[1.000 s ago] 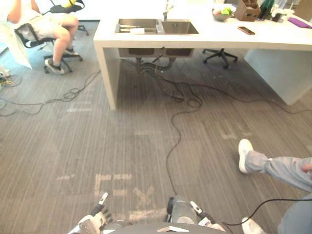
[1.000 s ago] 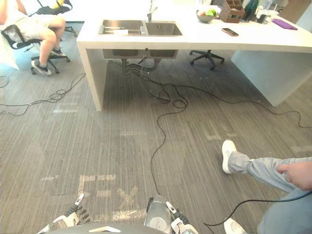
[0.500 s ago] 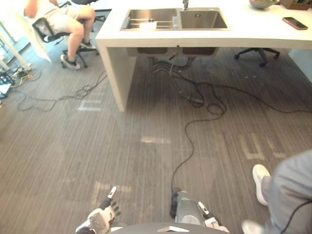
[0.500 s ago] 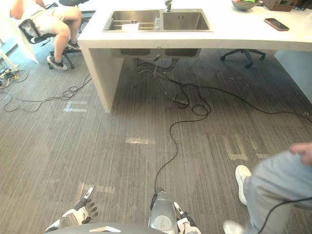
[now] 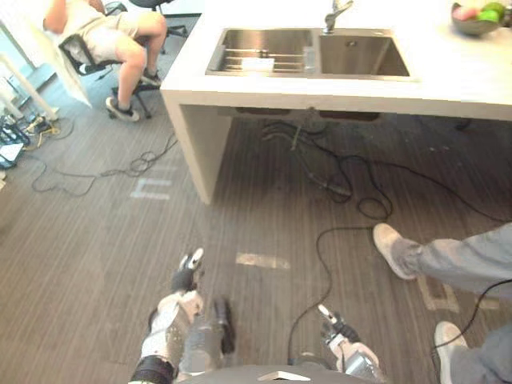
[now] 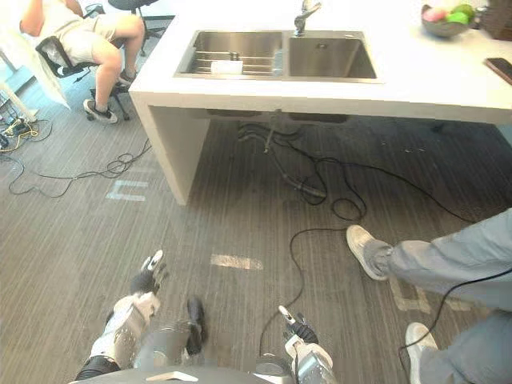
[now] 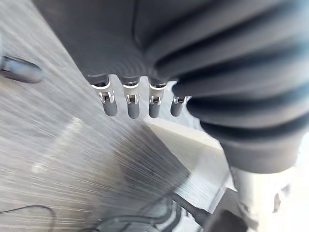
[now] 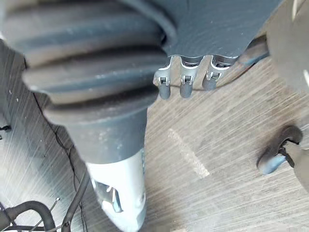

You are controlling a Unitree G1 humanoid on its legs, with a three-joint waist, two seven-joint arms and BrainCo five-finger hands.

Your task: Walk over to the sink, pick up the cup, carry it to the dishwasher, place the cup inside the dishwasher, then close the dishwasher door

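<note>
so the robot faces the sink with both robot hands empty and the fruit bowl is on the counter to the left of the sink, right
Not quite: the fruit bowl sits on the counter to the right of the sink, as the right eye view shows. The rest holds: the left robot hand and the right robot hand are both empty.

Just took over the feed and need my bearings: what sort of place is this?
Probably an office or lab kitchenette, not a home: a white counter island with a double stainless steel sink, grey striped carpet underfoot, and a person seated on a black wheeled office chair nearby.
</note>
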